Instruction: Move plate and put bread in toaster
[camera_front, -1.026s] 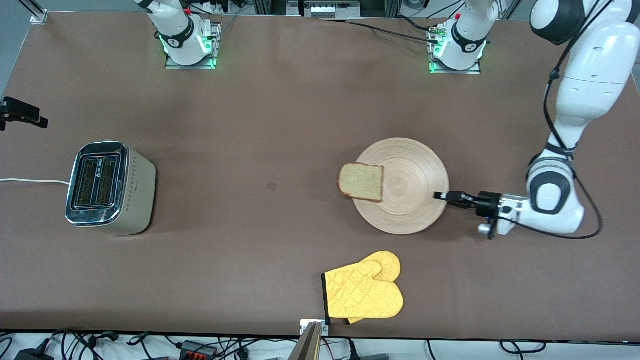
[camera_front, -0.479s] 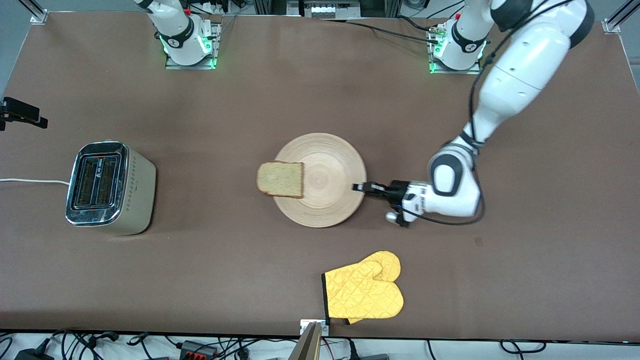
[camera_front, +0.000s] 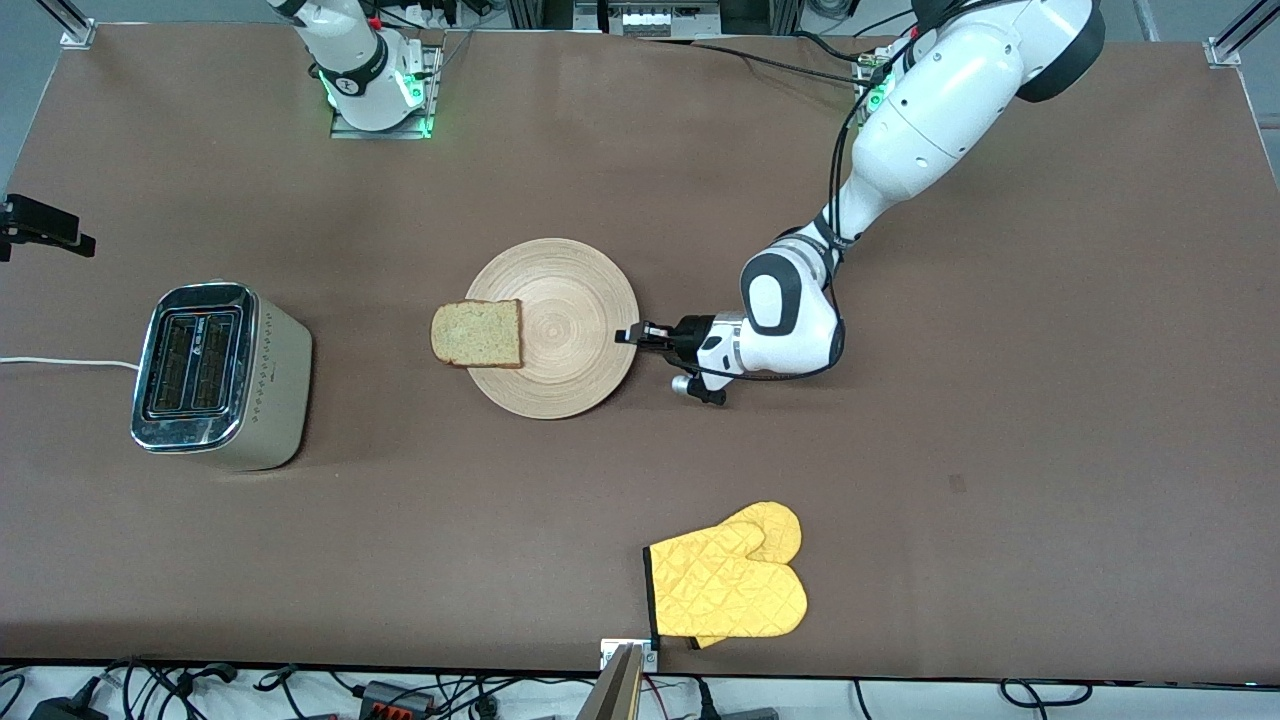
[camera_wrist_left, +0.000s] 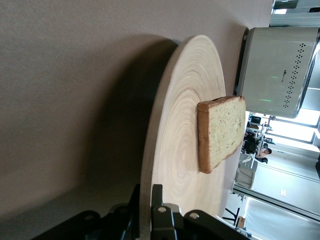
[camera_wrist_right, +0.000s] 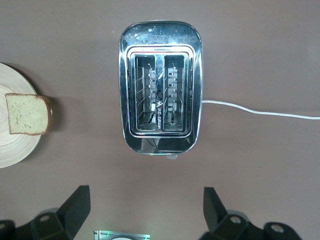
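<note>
The pale wooden plate (camera_front: 565, 290) lies mid-table with the bread (camera_front: 477, 333) on its rim toward the toaster (camera_front: 215, 375), overhanging the edge. My left gripper (camera_front: 632, 335) is shut on the plate's rim at the side toward the left arm's end; in the left wrist view (camera_wrist_left: 146, 200) the jaws clamp the rim of the plate (camera_wrist_left: 175, 125), with the bread (camera_wrist_left: 222, 131) and toaster (camera_wrist_left: 277, 70) past it. My right gripper (camera_wrist_right: 145, 210) is open and empty, high over the table beside the toaster (camera_wrist_right: 160, 107); the bread (camera_wrist_right: 27, 114) and plate (camera_wrist_right: 12, 147) show at that view's edge.
A pair of yellow oven mitts (camera_front: 730, 585) lies near the table's front edge. The toaster's white cord (camera_front: 60, 362) runs off the right arm's end of the table. My right gripper (camera_front: 40, 228) sticks in at that end.
My left gripper has carried the plate, with the bread on it, across the table toward the toaster. The bread has kept its place on the plate. The toaster has not moved.
</note>
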